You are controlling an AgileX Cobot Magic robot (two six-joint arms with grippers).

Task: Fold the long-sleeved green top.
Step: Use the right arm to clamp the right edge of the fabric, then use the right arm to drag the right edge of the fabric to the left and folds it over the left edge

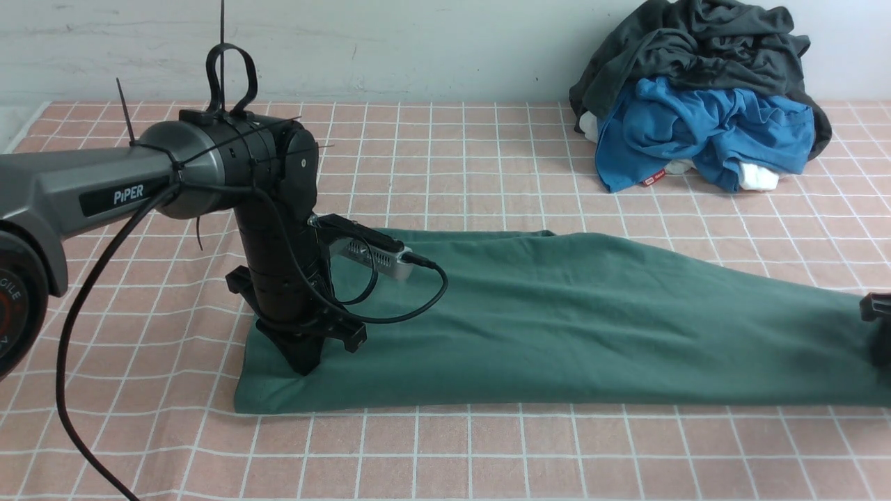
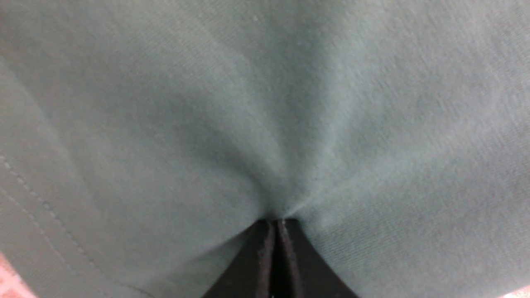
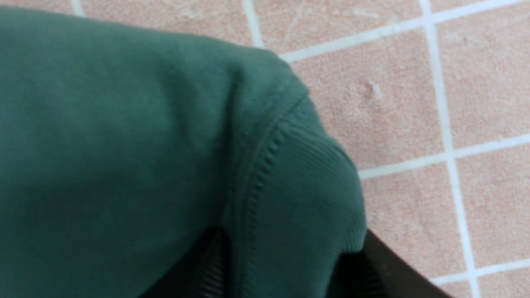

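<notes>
- Front view: the green long-sleeved top (image 1: 571, 320) lies flat in a long band across the checked tablecloth (image 1: 487, 452), running from under the left arm to the picture's right edge.
- The left gripper (image 1: 303, 358) points straight down onto the top's left end, just inside its edge.
- Only a dark sliver of the right gripper (image 1: 876, 327) shows, at the top's narrow right end.
- Bare tablecloth lies open in front of the top's near edge and behind its far edge.
- A heap sits at the far right, well apart from the top: a grey garment (image 1: 696, 49) over a blue garment (image 1: 703, 125) with a red tag (image 1: 653, 179).
- Left wrist view: the left gripper (image 2: 276, 223) is pressed together, its tips down in a pucker of green fabric.
- Right wrist view: the right gripper (image 3: 290, 248) straddles the top's ribbed cuff (image 3: 306, 186), one dark finger on each side; tablecloth lies bare beyond the cuff.
</notes>
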